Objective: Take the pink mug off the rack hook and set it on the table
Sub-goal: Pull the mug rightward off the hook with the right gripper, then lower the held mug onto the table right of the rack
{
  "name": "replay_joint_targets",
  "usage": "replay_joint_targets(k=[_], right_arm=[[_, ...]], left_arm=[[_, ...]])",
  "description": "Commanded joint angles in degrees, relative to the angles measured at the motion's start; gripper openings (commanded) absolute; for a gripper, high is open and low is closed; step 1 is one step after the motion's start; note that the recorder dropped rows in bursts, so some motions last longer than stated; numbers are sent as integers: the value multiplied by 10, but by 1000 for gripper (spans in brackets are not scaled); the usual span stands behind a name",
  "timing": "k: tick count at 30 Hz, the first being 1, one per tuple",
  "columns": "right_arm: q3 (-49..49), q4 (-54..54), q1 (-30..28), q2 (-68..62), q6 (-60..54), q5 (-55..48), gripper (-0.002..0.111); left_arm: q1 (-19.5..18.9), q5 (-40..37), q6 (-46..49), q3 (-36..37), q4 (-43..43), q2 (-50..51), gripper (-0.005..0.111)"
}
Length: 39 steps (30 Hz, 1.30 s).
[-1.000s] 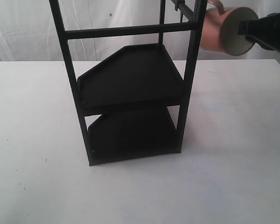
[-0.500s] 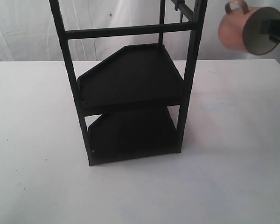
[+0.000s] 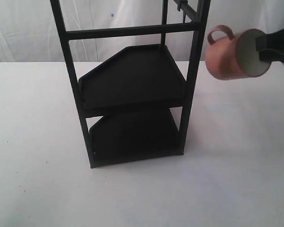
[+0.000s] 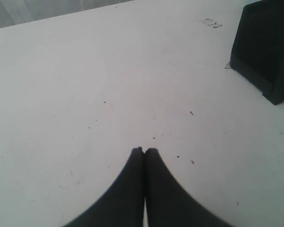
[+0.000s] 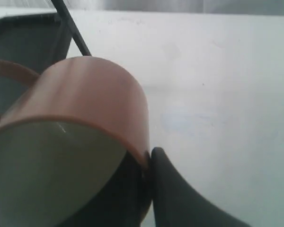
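The pink mug point(image 3: 227, 59) hangs in the air to the right of the black rack point(image 3: 132, 85), tilted on its side with its cream mouth facing right and its loop handle up. My right gripper point(image 3: 261, 49) is shut on the mug's rim, one finger inside and one outside, as the right wrist view shows at the pink mug point(image 5: 90, 99) and right gripper point(image 5: 147, 158). The rack hook point(image 3: 185, 7) juts from the rack's top right corner, free of the mug. My left gripper point(image 4: 144, 151) is shut on nothing, well above the white table point(image 4: 109, 85).
The rack's two dark shelves stand mid-table, its right post point(image 3: 195, 75) close to the mug's left side. One rack foot point(image 4: 265, 52) shows in the left wrist view. White table point(image 3: 236, 156) spreads below and right of the mug. A pale curtain hangs behind.
The mug has come off the hook: it moved right and away from the rack's top corner, then dropped lower and tilted more, still held by my right gripper. The left arm has not moved.
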State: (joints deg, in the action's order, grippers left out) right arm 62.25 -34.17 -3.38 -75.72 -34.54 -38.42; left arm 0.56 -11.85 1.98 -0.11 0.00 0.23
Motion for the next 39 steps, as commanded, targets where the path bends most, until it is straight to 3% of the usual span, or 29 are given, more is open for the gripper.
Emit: replay_joint_targets(k=[1, 8, 11, 15, 21, 28, 39], right_arm=[[45, 140, -3, -12, 116, -55, 0], [48, 177, -3, -30, 145, -78, 0], [86, 177, 0, -67, 138, -189, 0], [111, 176, 0, -110, 138, -239, 0], [114, 174, 32, -164, 139, -208, 0], [120, 262, 101, -184, 193, -234, 0], [95, 261, 110, -190, 198, -205, 0]], left_arm=[[3, -2, -1, 1, -3, -2, 0], [3, -2, -1, 1, -3, -2, 0], [3, -2, -1, 1, -3, -2, 0], [3, -2, -1, 1, -3, -2, 0], [3, -2, -1, 1, -3, -2, 0], [3, -2, -1, 1, -3, -2, 0], [3, -2, -1, 1, -3, -2, 0]])
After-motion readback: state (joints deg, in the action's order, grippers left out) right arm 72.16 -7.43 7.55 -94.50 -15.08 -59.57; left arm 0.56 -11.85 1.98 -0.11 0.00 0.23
